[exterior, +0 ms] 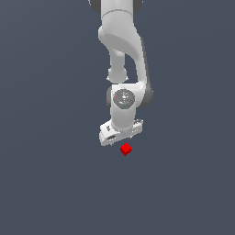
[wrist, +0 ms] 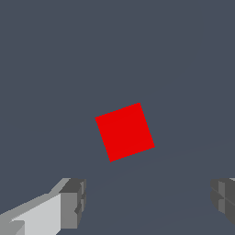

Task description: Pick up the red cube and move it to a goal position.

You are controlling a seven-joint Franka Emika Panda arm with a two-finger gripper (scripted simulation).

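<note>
The red cube [exterior: 125, 149] is a tiny bright red block on the dark grey floor, just below the white hand in the exterior view. In the wrist view the red cube [wrist: 125, 131] shows one flat face, turned slightly askew, ahead of the fingers and not between them. My gripper [exterior: 121, 138] hangs short of it, pointing down. The gripper [wrist: 149, 195] is open: one grey fingertip [wrist: 73, 202] and the other fingertip [wrist: 224, 196] stand far apart with nothing between them. I cannot tell the height above the cube.
The white arm [exterior: 121, 41] comes down from the top of the exterior view. Plain dark grey floor [exterior: 46, 183] surrounds the cube on every side. No goal marker shows.
</note>
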